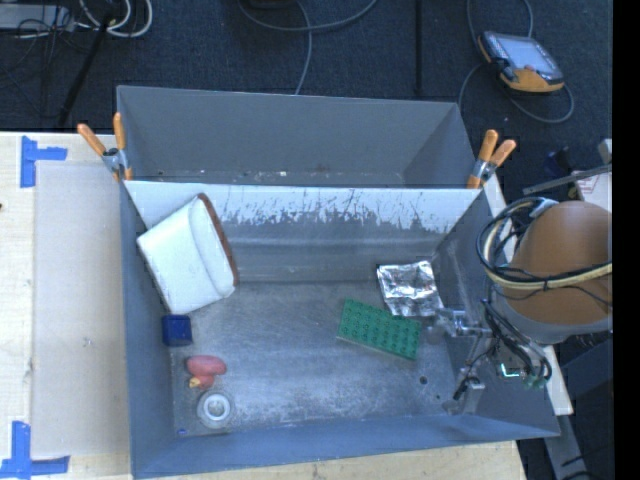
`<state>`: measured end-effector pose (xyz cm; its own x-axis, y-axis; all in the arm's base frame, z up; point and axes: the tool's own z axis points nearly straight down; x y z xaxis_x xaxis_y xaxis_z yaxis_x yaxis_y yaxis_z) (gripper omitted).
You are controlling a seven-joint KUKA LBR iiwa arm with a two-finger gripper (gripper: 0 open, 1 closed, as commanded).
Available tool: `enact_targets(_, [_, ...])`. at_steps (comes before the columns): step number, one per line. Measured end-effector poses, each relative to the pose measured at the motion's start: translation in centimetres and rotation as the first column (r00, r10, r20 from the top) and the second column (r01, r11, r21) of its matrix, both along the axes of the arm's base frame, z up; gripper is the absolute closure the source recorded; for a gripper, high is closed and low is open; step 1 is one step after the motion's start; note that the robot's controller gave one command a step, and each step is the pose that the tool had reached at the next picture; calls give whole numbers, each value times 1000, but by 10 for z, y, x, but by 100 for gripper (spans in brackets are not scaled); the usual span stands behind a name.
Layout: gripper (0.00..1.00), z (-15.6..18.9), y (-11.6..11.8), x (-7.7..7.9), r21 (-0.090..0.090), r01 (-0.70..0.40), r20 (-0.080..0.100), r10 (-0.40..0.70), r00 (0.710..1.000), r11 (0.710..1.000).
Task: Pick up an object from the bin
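Grey metal bin (290, 148) with a scuffed floor and only a few loose things on it, no heap. The gripper (463, 383) is low in the bin's near right corner, close against the right wall, under the arm's orange wrist cover (565, 253) and its looped cables (500, 258). Gripper state: cannot tell, since the tip is dark and tangled in with the wrist hardware. Nothing can be seen gripped in it.

Nearest things:
- A green studded plate (378, 330), flat and rectangular like a toy-brick baseplate, lies right of centre on the floor, skewed to the bin's walls. It is just left of the gripper and apart from it.
- A crumpled silver foil piece (408, 288) sits just behind the plate near the right wall. It appears to touch or overlap the plate's far corner.

The rest are well apart, on the left side:
- A big white rolled pad with a brown edge (188, 253) leans into the far left corner.
- A small blue cube (177, 330) sits just in front of the pad.
- A pink-red lump (205, 368) lies nearer the front, kind not clear.
- A small clear round thing, possibly a tape roll or lid, (214, 406) is just in front of the lump, by the near left corner.

The middle of the floor is bare metal.
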<state>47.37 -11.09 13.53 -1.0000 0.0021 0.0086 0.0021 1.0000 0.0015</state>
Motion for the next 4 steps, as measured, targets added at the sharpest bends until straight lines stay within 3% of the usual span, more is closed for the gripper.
enact_targets(1, [0, -15, 25, 66, 0, 18, 13, -18, 1000, 1000])
enact_targets(2, [0, -68, 46, 83, 0, -1, 8, 1, 1000, 1000])
enact_targets(3, [100, -65, 45, 83, -2, -4, 10, 4, 1000, 1000])
enact_targets(4, [100, 41, 71, 68, -2, -36, 16, 36, 999, 999])
